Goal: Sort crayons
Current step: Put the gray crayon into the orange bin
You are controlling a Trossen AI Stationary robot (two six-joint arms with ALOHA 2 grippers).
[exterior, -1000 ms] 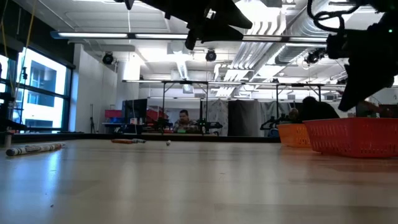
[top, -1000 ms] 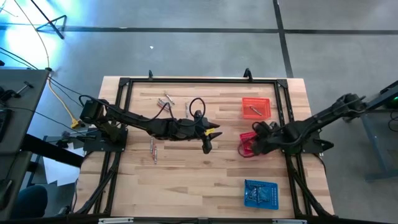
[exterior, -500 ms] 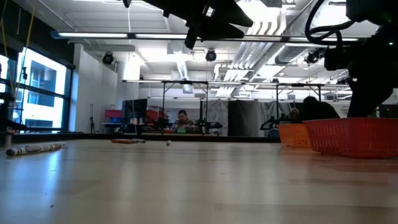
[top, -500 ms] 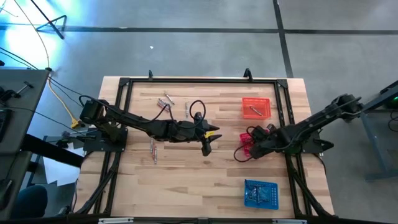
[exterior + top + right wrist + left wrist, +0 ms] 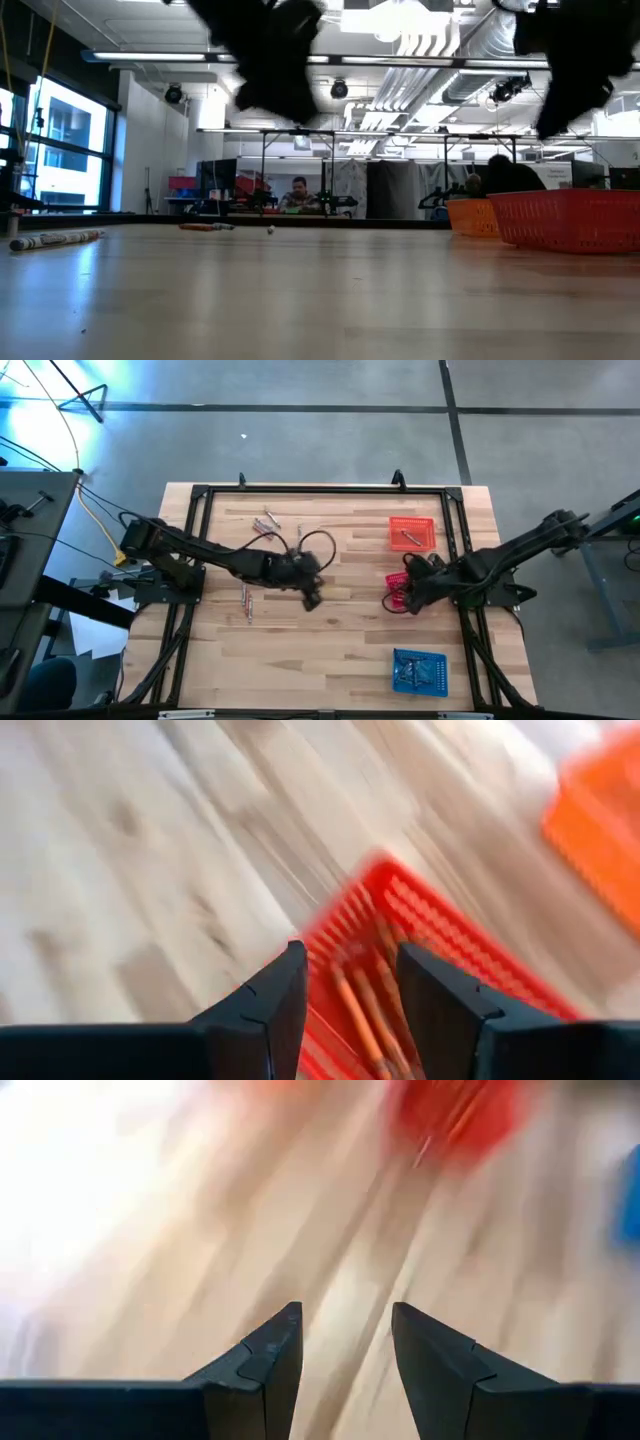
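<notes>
Right end effector (image 5: 392, 600) hangs over the near-left edge of the red basket (image 5: 402, 594), fingers spread apart with nothing between them; its wrist camera looks down past the two dark fingers (image 5: 268, 1010) at the red basket (image 5: 420, 950), where several orange-red crayons (image 5: 365, 1005) lie side by side on the mesh floor. Over to the other arm: the left end effector (image 5: 311, 598) sits above bare wood near the middle of the counter (image 5: 300, 650), also spread and empty, with pale boards showing between its fingers (image 5: 270, 1365) in the wrist view.

Crayons on the counter now. A loose cluster (image 5: 268, 525) lies toward the far left, near the back rail, and a pair of sticks (image 5: 246, 603) lies lengthwise closer to the left arm's base. Another crayon (image 5: 408, 538) rests inside the orange basket (image 5: 412, 520), which stands at the far right of the counter, just behind the red one. The blue basket (image 5: 419, 671) sits at the near right, well apart from both, with contents too small to make out.

From counter level, a paper-wrapped crayon (image 5: 55, 239) lies at far left, a reddish one (image 5: 205, 226) farther back, and the red basket (image 5: 575, 218) stands at right with the orange basket (image 5: 473, 215) partly behind it. Beyond the counter, a person (image 5: 296, 192) sits in the workshop.
</notes>
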